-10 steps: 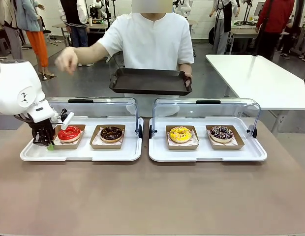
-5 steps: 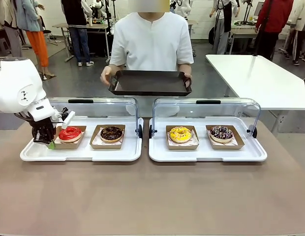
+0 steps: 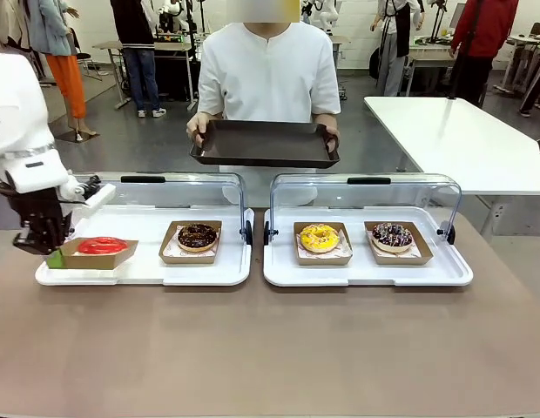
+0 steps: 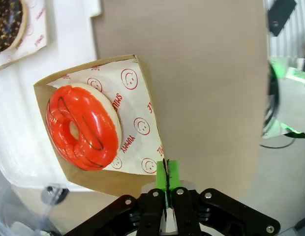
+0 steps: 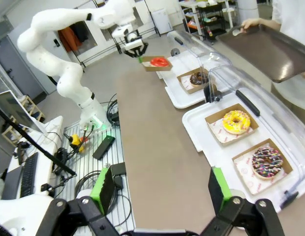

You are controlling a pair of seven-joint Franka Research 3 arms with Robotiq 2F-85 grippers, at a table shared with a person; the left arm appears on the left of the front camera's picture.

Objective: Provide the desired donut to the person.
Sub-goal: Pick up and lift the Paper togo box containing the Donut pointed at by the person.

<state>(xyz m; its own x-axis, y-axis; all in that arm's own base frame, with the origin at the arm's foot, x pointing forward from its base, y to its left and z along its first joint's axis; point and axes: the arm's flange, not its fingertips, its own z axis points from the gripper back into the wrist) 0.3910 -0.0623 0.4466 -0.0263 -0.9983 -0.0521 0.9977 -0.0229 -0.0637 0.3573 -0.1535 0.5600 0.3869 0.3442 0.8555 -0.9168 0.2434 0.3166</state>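
The red-glazed donut lies in a brown paper tray that is lifted and tilted over the left end of the left white tray. My left gripper is shut on that paper tray's left edge. In the left wrist view the green pads pinch the paper tray's rim, with the red donut beyond them. The person in a white shirt holds a dark serving tray with both hands across the table. My right gripper hangs open high above the table, holding nothing.
A chocolate donut stays on the left white tray. A yellow donut and a sprinkled dark donut sit on the right white tray. Clear lids stand open behind both trays. The near brown tabletop is bare.
My left gripper has lifted the red donut's paper tray and carried it left, off its place. The person's raised hand has come down onto the dark tray.
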